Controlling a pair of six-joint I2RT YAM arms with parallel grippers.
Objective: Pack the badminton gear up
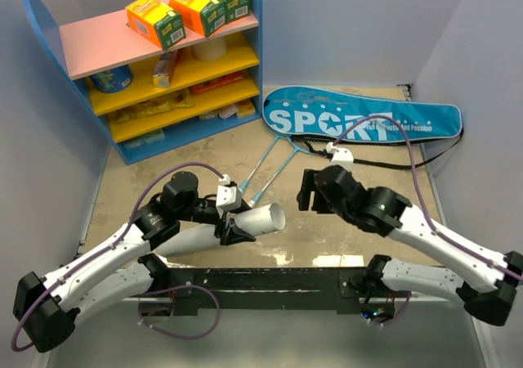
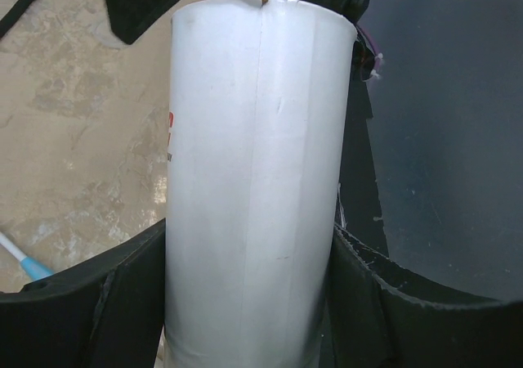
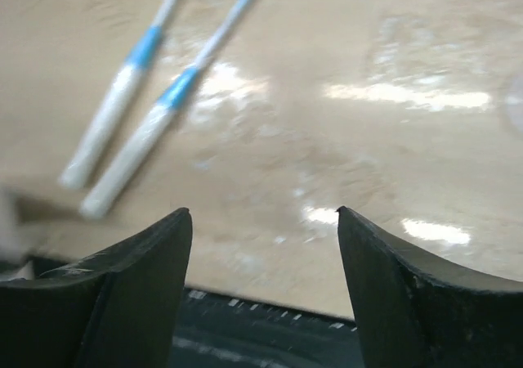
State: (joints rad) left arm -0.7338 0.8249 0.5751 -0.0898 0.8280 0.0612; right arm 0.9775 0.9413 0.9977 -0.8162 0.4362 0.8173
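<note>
left gripper [image 1: 235,231]: clamped round smooth white cylindrical tube [image 1: 263,218] | right gripper [image 3: 263,221]: wide apart, empty | risk: tube slides from grip, perhaps spilling unseen contents

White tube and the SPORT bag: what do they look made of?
The white tube: probably thin plastic or coated card. It is smooth and faintly glossy, with a straight lengthwise seam and a thin open rim. The SPORT bag: looks like synthetic fabric with a slight sheen and printed white lettering, and it lies flat and limp. Neither is certain from looks alone.
</note>
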